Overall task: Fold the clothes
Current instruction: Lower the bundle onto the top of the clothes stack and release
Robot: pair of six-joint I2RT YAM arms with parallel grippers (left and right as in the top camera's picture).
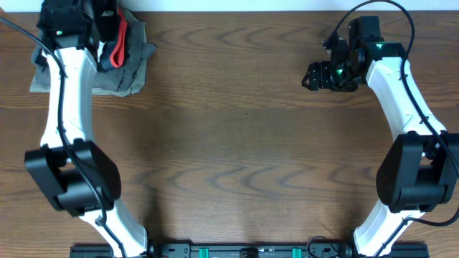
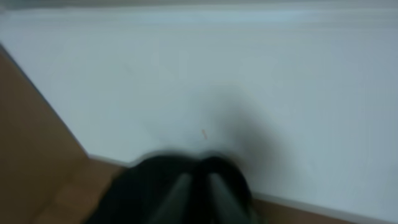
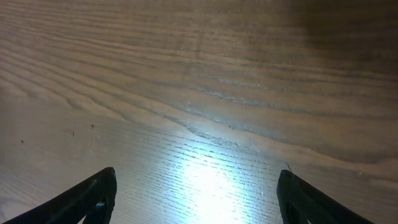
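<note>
Left end effector [image 2: 199,186] is raised and nearly shut near the clothes [image 2: 134,196] at ten o'clock, not holding them; right end effector [image 3: 196,199] is hovering released.

Black T-shirt [image 1: 107,25] bunched at the far left corner of the table [image 1: 237,129]

It is seen as a dark crumpled mass over a grey-olive garment [image 1: 133,72], with a red strip [image 1: 120,39] beside it. In the left wrist view it is not shown; its fold cannot be told.
</note>
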